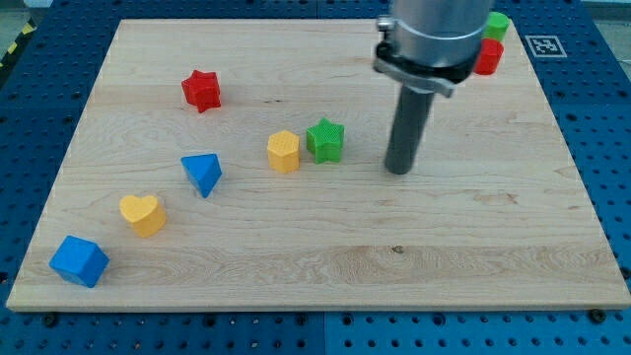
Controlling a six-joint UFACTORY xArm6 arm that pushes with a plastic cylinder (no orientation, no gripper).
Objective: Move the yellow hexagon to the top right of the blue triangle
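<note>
The yellow hexagon point(283, 151) is a squat, flat-topped block standing just left of the green star point(324, 139), nearly touching it, to the upper right of the blue triangle point(202, 173). My tip point(398, 170), a bare rod with nothing to open or close, rests right of the star, touching no block. Two blocks show per colour: yellow heart point(143, 214), blue cube point(79, 260), red star point(201, 90), and a red block point(488, 56) and green block point(497, 26) at the wooden board's point(473, 256) top right.

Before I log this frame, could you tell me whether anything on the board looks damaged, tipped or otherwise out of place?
Nothing stands out. The yellow hexagon nearly touches the green star, right of the blue triangle; my tip rests apart, further right. All lie flat on the wooden board.
</note>
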